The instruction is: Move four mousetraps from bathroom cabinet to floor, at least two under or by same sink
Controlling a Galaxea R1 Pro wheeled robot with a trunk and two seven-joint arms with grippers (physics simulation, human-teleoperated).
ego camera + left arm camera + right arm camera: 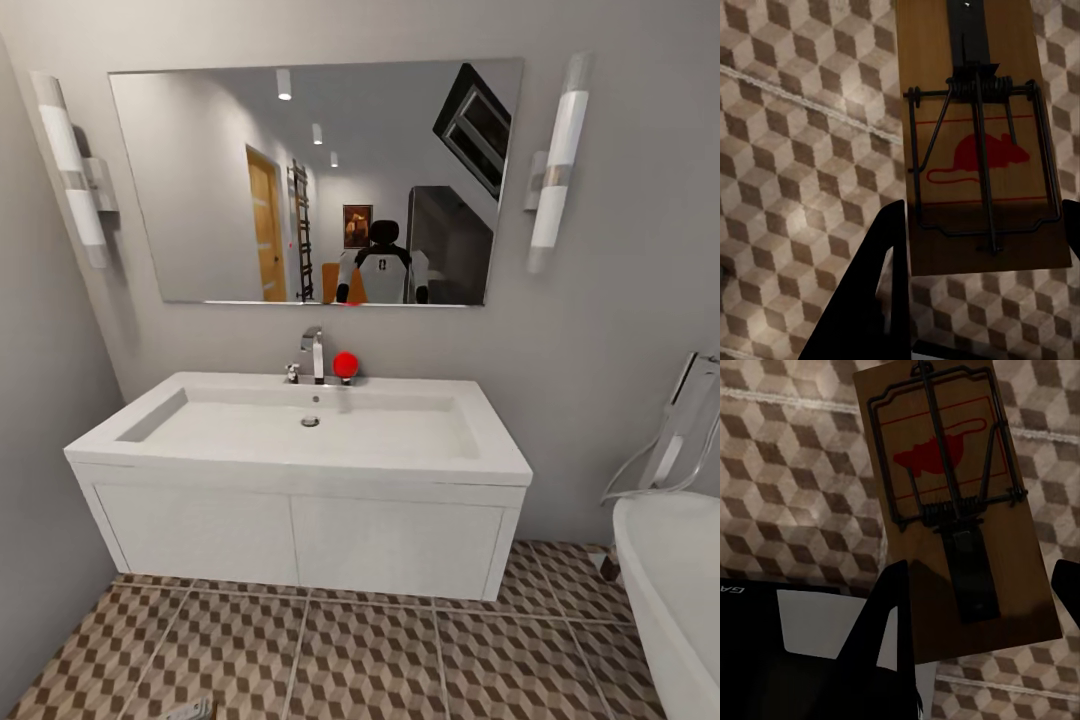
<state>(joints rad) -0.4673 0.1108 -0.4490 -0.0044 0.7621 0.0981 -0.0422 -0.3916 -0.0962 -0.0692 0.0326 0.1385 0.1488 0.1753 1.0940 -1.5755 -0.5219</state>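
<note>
Left gripper [979,247]: dark fingers [881,292] either side of a mousetrap [979,142], clamped on its near end; board with red mouse print and wire spring hanging over the bathroom floor [795,150].

Right gripper [979,607]: same story, fingers [885,622] pinching the near end of a second mousetrap [945,495], tiles well below it.

Both traps carried, neither set down.

Ahead in the head view: sink [310,425] with chrome tap [313,355] on the white vanity [300,535], straight in front; bathtub [670,580] at right. Patterned floor [370,655] open along the vanity's front.

Step in hand, by judgement: placing phase for this pair, cabinet stage done for them. Next move likely calls for lowering both arms to the tiles just beside or under the vanity, then releasing flat.
</note>
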